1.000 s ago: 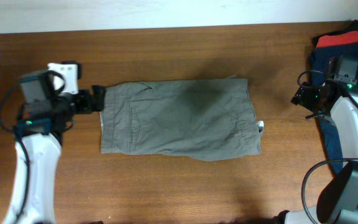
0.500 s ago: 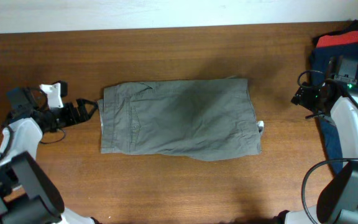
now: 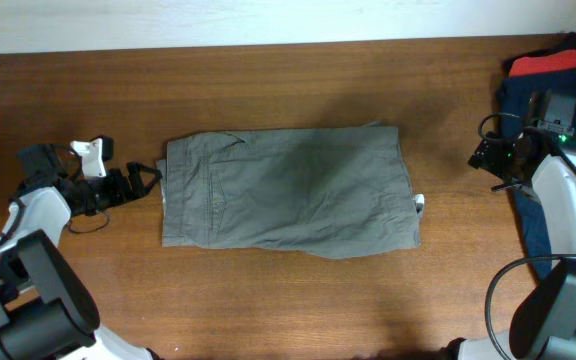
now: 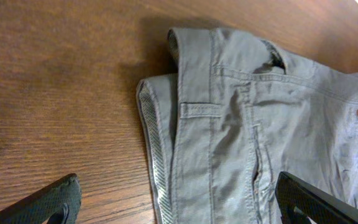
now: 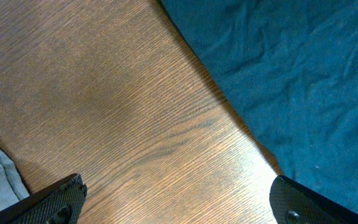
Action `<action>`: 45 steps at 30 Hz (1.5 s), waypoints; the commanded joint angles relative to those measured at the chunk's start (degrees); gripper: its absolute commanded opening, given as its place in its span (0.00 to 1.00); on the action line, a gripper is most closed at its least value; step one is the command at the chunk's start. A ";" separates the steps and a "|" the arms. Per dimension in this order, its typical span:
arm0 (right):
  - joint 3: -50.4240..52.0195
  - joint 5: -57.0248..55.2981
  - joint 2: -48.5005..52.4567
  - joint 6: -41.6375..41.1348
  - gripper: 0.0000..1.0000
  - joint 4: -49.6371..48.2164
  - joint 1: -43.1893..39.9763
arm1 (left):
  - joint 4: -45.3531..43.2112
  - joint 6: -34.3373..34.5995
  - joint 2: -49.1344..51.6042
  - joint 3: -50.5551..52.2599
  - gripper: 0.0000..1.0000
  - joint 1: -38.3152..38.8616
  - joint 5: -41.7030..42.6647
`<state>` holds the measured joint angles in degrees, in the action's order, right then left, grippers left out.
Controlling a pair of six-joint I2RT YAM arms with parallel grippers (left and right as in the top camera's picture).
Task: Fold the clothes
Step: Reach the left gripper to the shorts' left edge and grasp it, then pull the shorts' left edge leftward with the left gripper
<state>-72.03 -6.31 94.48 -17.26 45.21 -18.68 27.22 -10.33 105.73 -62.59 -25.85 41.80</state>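
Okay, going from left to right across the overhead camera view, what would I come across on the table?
left gripper → grey-khaki shorts → right gripper → dark blue cloth at the right edge

We see both arms built of smooth white shells joined by bulky black joints. The left arm [image 3: 36, 212] carries a white block [image 3: 90, 155] at its wrist, with a thin black cable [image 3: 86, 222] looping beside it, and ends in a black left claw [image 3: 146, 178]. The right arm [image 3: 568, 205] bears a dark grey module [image 3: 560, 104] and a small green light [image 3: 565, 137] behind its black right claw [image 3: 481, 158]. From the wrist cameras we find the fingers [image 4: 50, 204] matt black and finely textured.
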 commanded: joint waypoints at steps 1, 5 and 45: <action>0.24 -0.11 0.02 0.24 0.99 0.00 -0.09 | 0.33 -1.36 3.50 -0.90 0.99 -0.13 -0.02; 0.24 -0.11 0.02 0.24 0.99 0.02 -0.09 | 0.24 -1.49 5.66 -0.90 0.99 -0.07 -0.07; 0.24 -0.11 0.02 0.24 0.99 0.02 -0.09 | 1.33 -0.92 9.14 -0.24 0.99 10.27 -7.87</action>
<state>-72.03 -6.31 94.48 -17.30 45.21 -18.68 27.09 -11.84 111.81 -64.79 -17.08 38.72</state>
